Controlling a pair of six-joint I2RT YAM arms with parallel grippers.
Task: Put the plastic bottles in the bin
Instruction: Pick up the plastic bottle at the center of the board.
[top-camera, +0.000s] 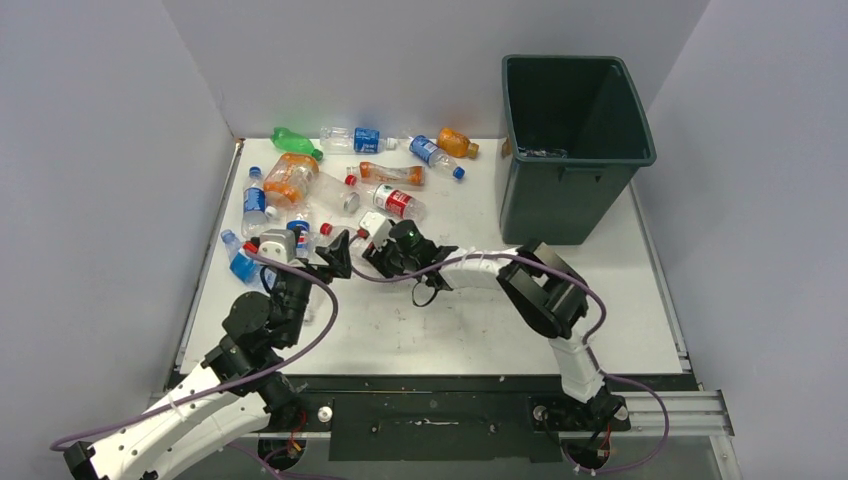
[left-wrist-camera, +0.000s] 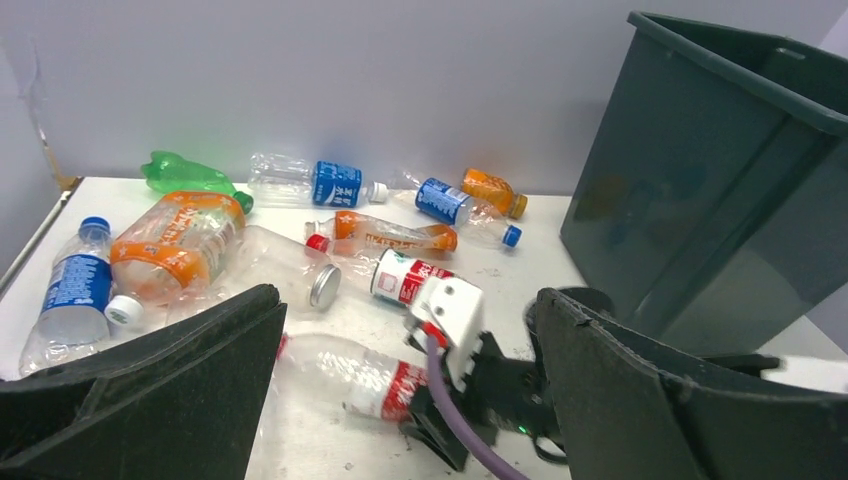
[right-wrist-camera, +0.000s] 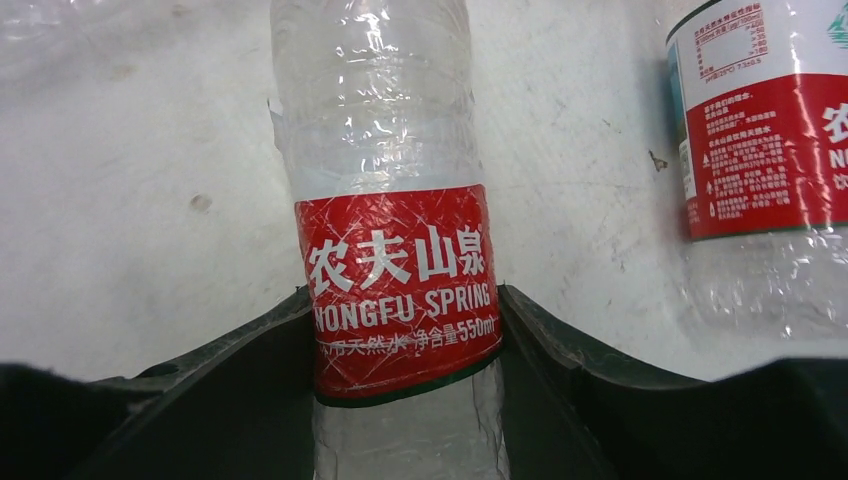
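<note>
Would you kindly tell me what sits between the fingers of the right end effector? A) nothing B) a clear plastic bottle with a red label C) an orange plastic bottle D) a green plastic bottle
B: the right wrist view shows the right end effector with a finger against each side of the clear plastic bottle with a red label.

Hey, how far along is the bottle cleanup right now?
Done: little that shows. The bin is dark inside, with perhaps one clear shape in it.
In hand: the right tool is closed on a clear red-label bottle lying on the table, not yet lifted. The left tool hangs open and empty.
Left: roughly a dozen bottles lie scattered across the table's far left.
</note>
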